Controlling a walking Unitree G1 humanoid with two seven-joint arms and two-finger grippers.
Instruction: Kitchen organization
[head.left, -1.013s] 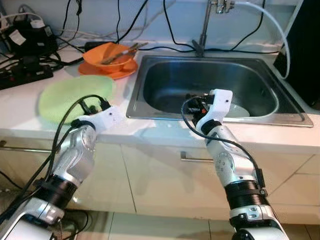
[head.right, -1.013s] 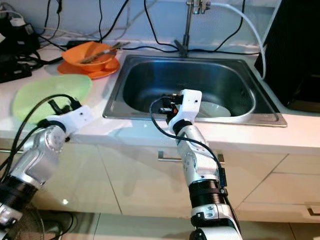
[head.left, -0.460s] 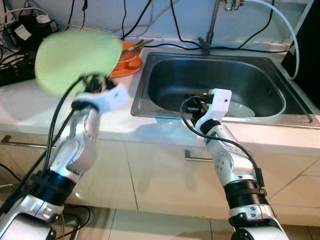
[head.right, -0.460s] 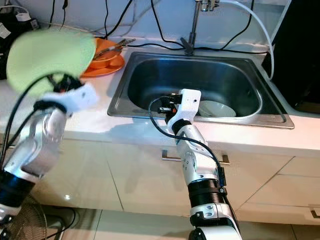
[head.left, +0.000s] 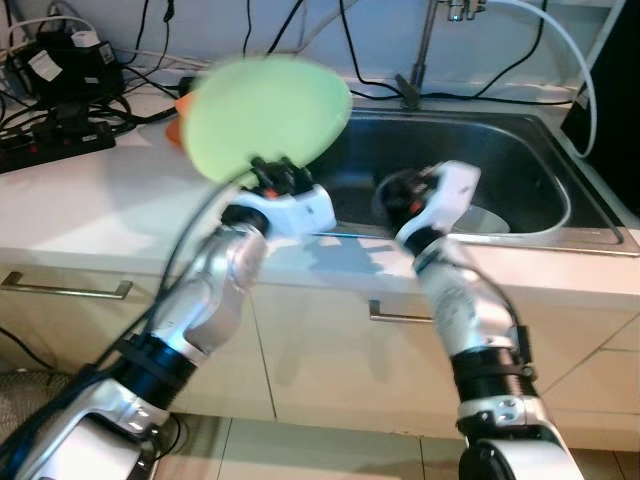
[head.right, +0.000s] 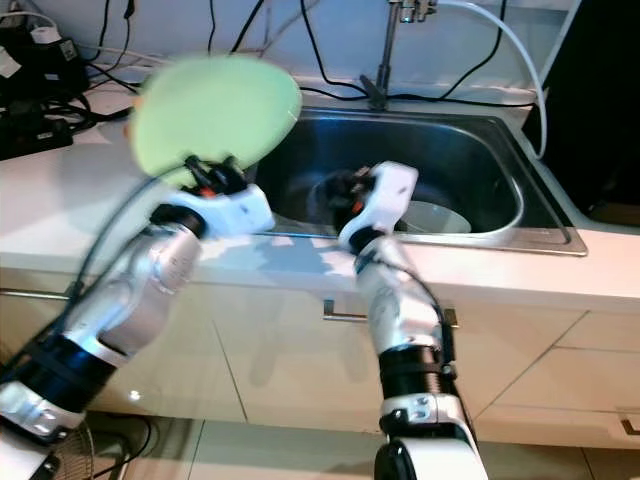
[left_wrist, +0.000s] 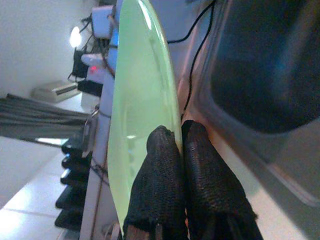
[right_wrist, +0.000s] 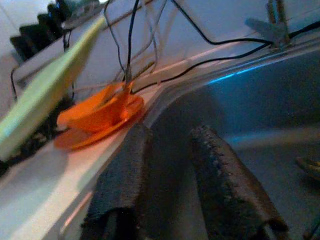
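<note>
A light green plate (head.left: 265, 115) stands tilted on edge in the air over the left rim of the steel sink (head.left: 590, 238). My left gripper (head.left: 272, 172) is shut on its lower edge; the left wrist view has the fingertips (left_wrist: 165, 142) pinching the green plate (left_wrist: 140, 110). My right gripper (head.left: 398, 195) hovers, blurred, over the front part of the sink. It is open (right_wrist: 170, 134) with nothing between its fingers. A pale bowl (head.left: 492, 218) lies in the sink to the right of it.
An orange bowl on an orange plate (right_wrist: 100, 117) holds utensils on the counter left of the sink, mostly hidden behind the green plate. A faucet (head.left: 420, 60) rises behind the sink. Power strips and cables (head.left: 60, 90) crowd the back left. The white counter (head.left: 90, 210) runs to the left.
My left arm has swung the green plate from above the counter rightward to the sink's left rim. The right gripper has shifted slightly up and right and is blurred.
</note>
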